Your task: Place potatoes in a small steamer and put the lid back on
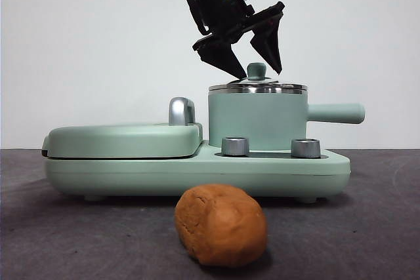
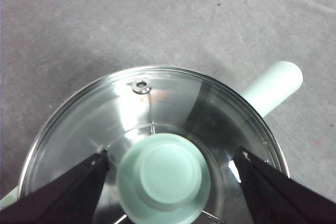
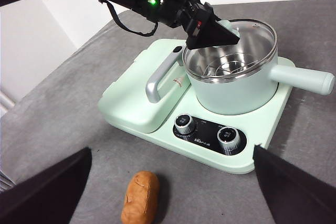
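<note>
Potato (image 1: 222,225) first: the orange-brown lump lies on the dark grey surface (image 1: 380,227) in front of the mint-green cooker base (image 1: 197,172), well apart from both arms. Behind it the small steamer (image 1: 257,119) stands on the base's right half, its straight handle pointing right. Its glass lid (image 2: 94,124) is still seated on the steel rim. Above it the left end effector (image 1: 256,57) hangs tilted, jaws spread wide to either side of the lid's green knob (image 2: 164,178) and not touching it. To the pot's left sits the flat griddle cover (image 1: 121,139) with its chrome handle (image 1: 182,111). Two steel dials (image 3: 185,124) face forward on the base. Over the near surface the right end effector (image 3: 168,192) waits, jaws parted and holding nothing.
</note>
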{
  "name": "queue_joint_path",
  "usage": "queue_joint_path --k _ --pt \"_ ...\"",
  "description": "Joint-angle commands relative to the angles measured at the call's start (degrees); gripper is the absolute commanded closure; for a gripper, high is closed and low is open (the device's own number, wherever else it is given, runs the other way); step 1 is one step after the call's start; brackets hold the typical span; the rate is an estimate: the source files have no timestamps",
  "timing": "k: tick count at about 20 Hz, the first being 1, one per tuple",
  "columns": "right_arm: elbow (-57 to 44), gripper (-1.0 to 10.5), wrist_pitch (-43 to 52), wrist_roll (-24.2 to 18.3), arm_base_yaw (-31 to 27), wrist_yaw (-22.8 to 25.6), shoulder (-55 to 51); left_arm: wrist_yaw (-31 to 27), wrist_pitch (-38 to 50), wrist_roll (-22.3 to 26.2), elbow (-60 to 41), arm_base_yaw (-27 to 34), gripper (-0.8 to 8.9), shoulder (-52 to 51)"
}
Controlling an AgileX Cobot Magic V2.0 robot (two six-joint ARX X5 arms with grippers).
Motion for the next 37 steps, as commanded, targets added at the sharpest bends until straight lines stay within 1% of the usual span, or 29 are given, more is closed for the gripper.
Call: queue_joint_path --k 1,3,6,8,10,13,19,21,25,27,30,32,34,35,37 --pt "0.87 4.6 0.42 0.0 0.0 -0.02 0.26 -0.33 -0.63 0.79 1.86 -0.68 4.48 1.42" --pt "0.87 4.6 0.42 0.0 0.0 -0.04 0.26 -0.55 -1.22 0.79 1.86 -0.77 5.06 1.42" --pt "0.87 4.6 0.42 0.02 0.0 -0.04 0.26 -0.57 -0.61 0.79 1.86 -0.83 5.19 1.42" --pt "0.87 4.6 0.39 0.04 0.0 -0.04 0.26 -0.57 -0.7 0.79 1.86 -0.83 5.88 1.42" --pt "0.87 4.6 0.39 0.04 0.0 -0.04 0.26 -0.57 -0.66 0.79 1.86 -0.83 6.16 1.42" --pt "0.87 4.6 0.42 0.04 0.0 -0.04 0.26 -0.57 -0.61 0.79 1.84 -0.81 7.64 1.42" --pt "0.87 4.6 0.42 0.02 0.0 -0.02 0.26 -0.55 -0.22 0.74 2.34 -0.79 7.64 1.38" --pt "0.87 4.6 0.42 0.02 0.0 -0.02 0.26 -0.55 -1.44 0.17 3.87 -0.72 7.64 1.29" --pt "0.87 4.6 0.37 0.28 0.0 0.13 0.26 -0.55 -6.01 -0.09 10.05 -0.59 7.65 1.18" --pt "0.87 4.6 0.31 0.92 0.0 1.95 0.7 -0.55 -8.15 -0.15 12.92 -0.46 7.66 0.83" --pt "0.92 4.6 -1.33 1.68 0.55 1.86 3.06 -0.55 -10.38 -0.07 14.64 0.15 7.66 -1.11" --pt "0.94 4.6 -2.6 2.43 2.08 1.79 5.88 -0.55 -11.98 0.17 14.64 0.98 7.69 -2.91" --pt "0.96 4.6 -2.54 2.8 4.9 2.08 8.92 -0.55 -14.34 0.22 14.64 2.54 7.98 -4.87" --pt "1.01 4.6 -2.51 3.3 6.69 3.45 10.36 -0.55 -15.5 0.37 14.64 3.5 7.98 -5.77" --pt "1.01 4.6 -2.43 4.79 11.32 7.78 13.68 -0.55 -17.33 0.35 14.64 5.73 7.98 -7.52"
